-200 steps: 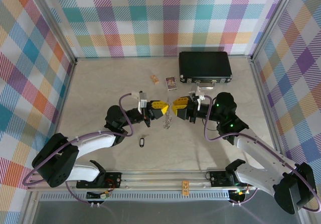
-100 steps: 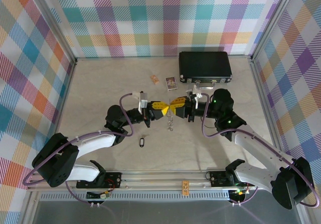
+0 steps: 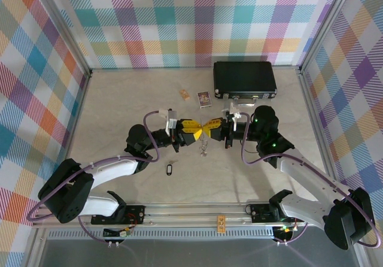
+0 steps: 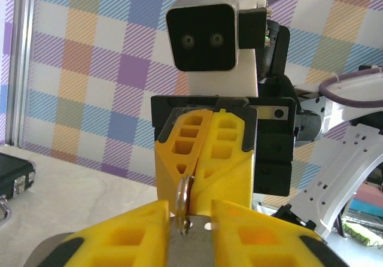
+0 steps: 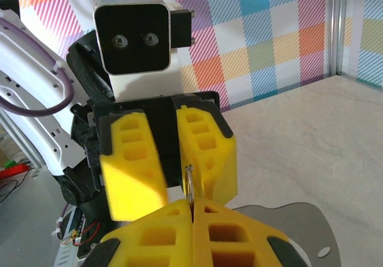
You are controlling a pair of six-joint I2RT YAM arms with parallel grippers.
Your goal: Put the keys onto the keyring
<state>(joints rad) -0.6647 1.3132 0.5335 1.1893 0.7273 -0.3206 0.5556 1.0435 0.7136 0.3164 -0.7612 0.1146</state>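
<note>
My two yellow-fingered grippers meet tip to tip above the middle of the table. The right gripper (image 3: 210, 125) (image 5: 192, 203) is shut on the thin silver keyring (image 5: 189, 184) (image 4: 182, 194), which stands edge-on out of its tips. The left gripper (image 3: 195, 129) (image 4: 190, 212) has its jaws apart. No key lies between its fingers. In the top view keys (image 3: 203, 143) dangle below the meeting point. In the right wrist view the left gripper (image 5: 172, 170) faces me with a gap between its fingers.
A black key tag (image 3: 169, 169) lies on the table in front of the left arm. A black case (image 3: 245, 79) stands at the back right. Two small cards (image 3: 204, 99) (image 3: 185, 94) lie to its left. Checked walls surround the table.
The grippers came together from a small gap. The right gripper closed on the keyring, and the left gripper's jaws, shut earlier, have spread apart.
</note>
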